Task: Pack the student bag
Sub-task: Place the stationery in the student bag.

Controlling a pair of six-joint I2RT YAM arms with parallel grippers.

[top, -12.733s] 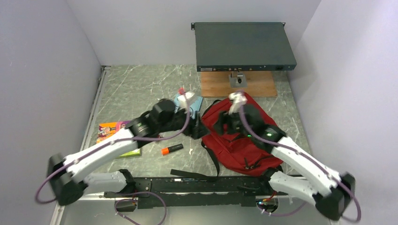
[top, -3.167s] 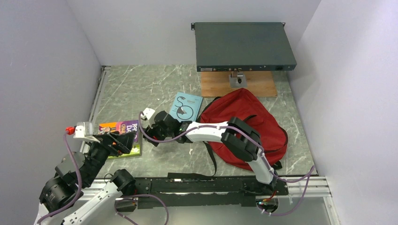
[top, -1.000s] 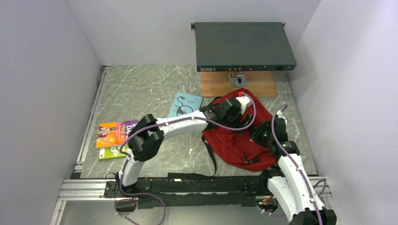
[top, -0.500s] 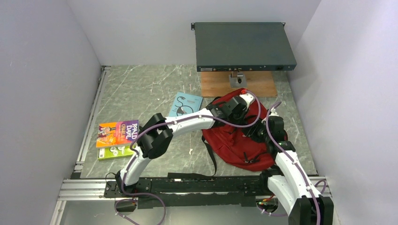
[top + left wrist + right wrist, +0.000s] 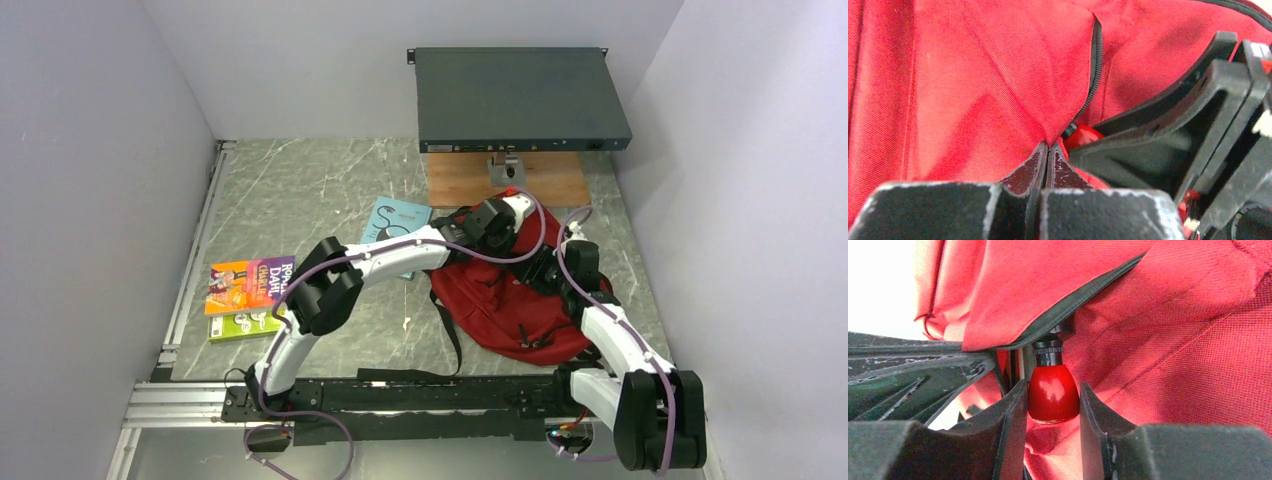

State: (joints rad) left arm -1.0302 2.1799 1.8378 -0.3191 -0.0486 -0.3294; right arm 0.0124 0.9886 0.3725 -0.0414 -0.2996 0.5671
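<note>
**Student bag [image 5: 505, 305]: both grippers engaged at its far end**

The student bag is lying right of centre on the table [image 5: 300, 190], just in front of the wooden board [image 5: 505, 180]. The top view is showing both arms meeting over the bag, their grips hidden. The left wrist view is showing the left gripper [image 5: 1048, 148] pressed together, pinching a fold of red fabric beside the black zipper [image 5: 1095, 65]. The right wrist view is showing the right gripper [image 5: 1051, 386] clasping the flashlight's glossy red end [image 5: 1053, 397]. Two books are lying well apart, leftward, and the light blue one right beside the bag.

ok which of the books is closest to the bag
The light blue book, lying right beside the student bag on its left. The colourful Roald Dahl book and the green book lie well away, near the left side of the table.
</note>
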